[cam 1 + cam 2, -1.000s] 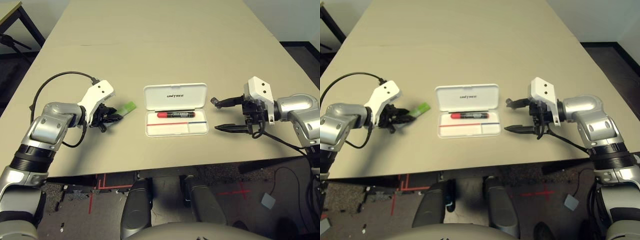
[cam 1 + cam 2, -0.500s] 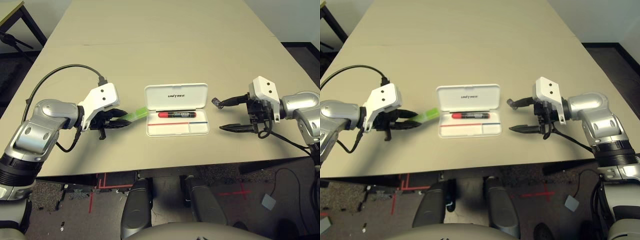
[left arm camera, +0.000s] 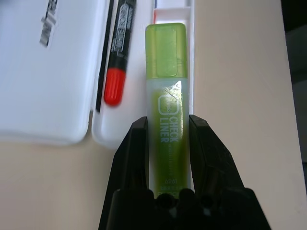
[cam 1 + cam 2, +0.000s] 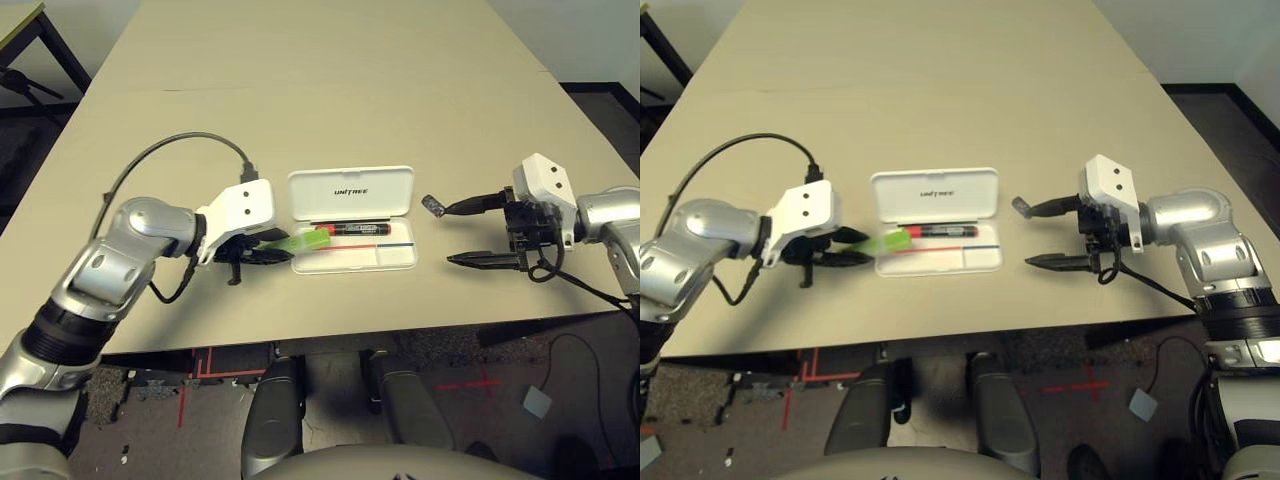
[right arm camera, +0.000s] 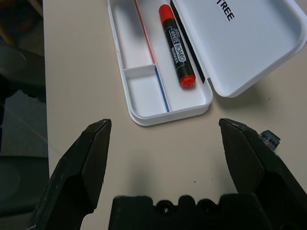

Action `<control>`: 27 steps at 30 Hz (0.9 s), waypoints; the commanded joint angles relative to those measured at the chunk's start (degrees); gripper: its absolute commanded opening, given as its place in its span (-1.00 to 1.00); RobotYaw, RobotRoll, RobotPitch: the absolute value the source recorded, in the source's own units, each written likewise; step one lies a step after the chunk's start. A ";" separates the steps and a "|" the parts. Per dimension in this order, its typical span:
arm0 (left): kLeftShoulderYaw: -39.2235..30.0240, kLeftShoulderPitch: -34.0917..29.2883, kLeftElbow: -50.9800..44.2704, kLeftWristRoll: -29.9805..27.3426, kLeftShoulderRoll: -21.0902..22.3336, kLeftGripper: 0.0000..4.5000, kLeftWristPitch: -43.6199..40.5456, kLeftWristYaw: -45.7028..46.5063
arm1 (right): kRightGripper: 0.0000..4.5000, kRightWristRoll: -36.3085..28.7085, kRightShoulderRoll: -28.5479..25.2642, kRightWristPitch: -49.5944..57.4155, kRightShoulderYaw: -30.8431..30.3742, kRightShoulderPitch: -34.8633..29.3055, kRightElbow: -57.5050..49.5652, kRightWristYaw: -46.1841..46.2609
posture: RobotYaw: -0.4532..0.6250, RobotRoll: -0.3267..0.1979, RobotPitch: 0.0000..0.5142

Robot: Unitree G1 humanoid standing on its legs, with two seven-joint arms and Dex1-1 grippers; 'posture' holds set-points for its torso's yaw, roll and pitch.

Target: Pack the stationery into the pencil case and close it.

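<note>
Two of the three stationery items are accounted for at or in the case; the third is judged to lie to the right.

Left gripper (image 4: pixel 268 250): jaws clamped on the lower barrel of the lime-green highlighter (image 3: pixel 166 96), whose cap end projects ahead of the fingertips and over the near-left corner of the pencil case (image 4: pixel 404 261). Judgement: the highlighter is light, rigid and smooth-sided, so it could slip or twist under a light pinch; the hold low on the flat barrel looks sound. Whether its far end touches the tray floor cannot be determined.

Ahead of that gripper, the case lies open with its lid folded back. The red-capped marker (image 4: pixel 352 229) rests in the rear channel, just beside the highlighter's tip. The case is judged stiff, light and prone to sliding; its lid is best pushed at the free edge.

Right gripper (image 4: pixel 462 232): jaws spread wide, empty, hovering clear of the case's right end. A small dark block (image 4: pixel 434 206) sits by the tip of its far finger; contact cannot be confirmed, and in the right wrist view that finger hides most of it.
</note>
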State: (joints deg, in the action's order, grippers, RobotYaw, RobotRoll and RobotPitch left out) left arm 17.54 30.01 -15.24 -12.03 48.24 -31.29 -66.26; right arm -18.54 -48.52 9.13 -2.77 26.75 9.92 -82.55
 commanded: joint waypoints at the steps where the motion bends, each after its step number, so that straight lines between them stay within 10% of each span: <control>1: 3.60 1.62 1.71 2.23 -2.36 -0.52 1.46 -0.64 | 1.00 -0.92 -0.38 0.62 1.20 -1.10 -1.85 0.62 | -0.20 0.25 -0.27; 22: 7.50 5.12 10.69 7.60 -11.23 -0.52 8.90 -1.35 | 1.00 -1.41 0.10 3.50 1.71 -1.88 -4.78 4.80 | -0.27 0.25 -0.26; 27: 6.51 5.10 11.49 8.21 -11.79 0.26 10.48 -1.15 | 1.00 -1.35 0.29 5.28 1.30 -2.05 -5.79 6.34 | -0.26 0.25 -0.26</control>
State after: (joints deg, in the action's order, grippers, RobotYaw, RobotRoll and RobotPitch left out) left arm 23.74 35.09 -3.74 -4.34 36.66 -21.50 -67.10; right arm -19.55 -48.31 13.64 -1.64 25.41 5.46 -76.51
